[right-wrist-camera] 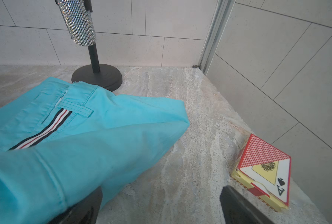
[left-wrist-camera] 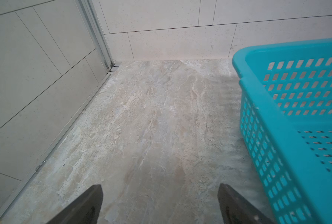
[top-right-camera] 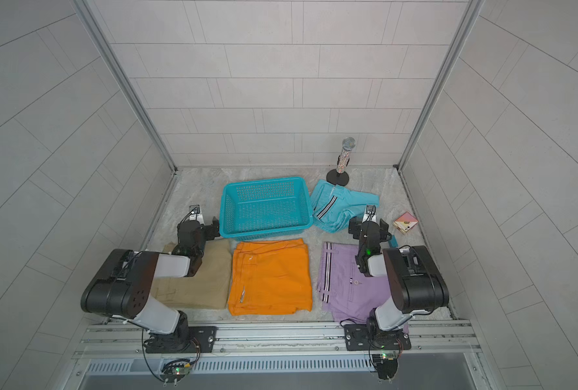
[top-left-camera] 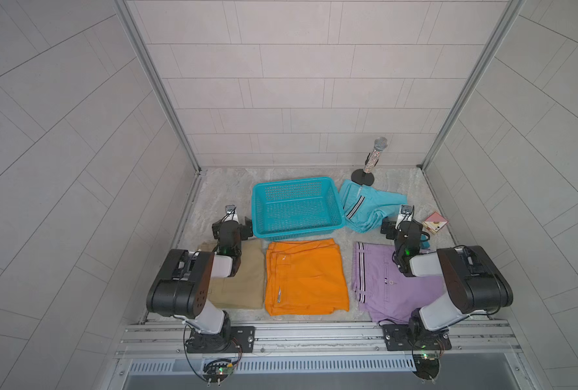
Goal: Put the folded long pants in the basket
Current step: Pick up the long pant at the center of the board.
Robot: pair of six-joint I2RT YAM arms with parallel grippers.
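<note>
Top view: folded long pants (top-left-camera: 306, 275) seemingly outside basket (top-left-camera: 297, 232)

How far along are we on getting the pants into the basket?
Done: nothing; the basket is empty. In hand: nothing; the left tool and right tool are open, the right by the turquoise pants. Left: those plus the orange pants, khaki pants and lilac pants, all outside it.
</note>
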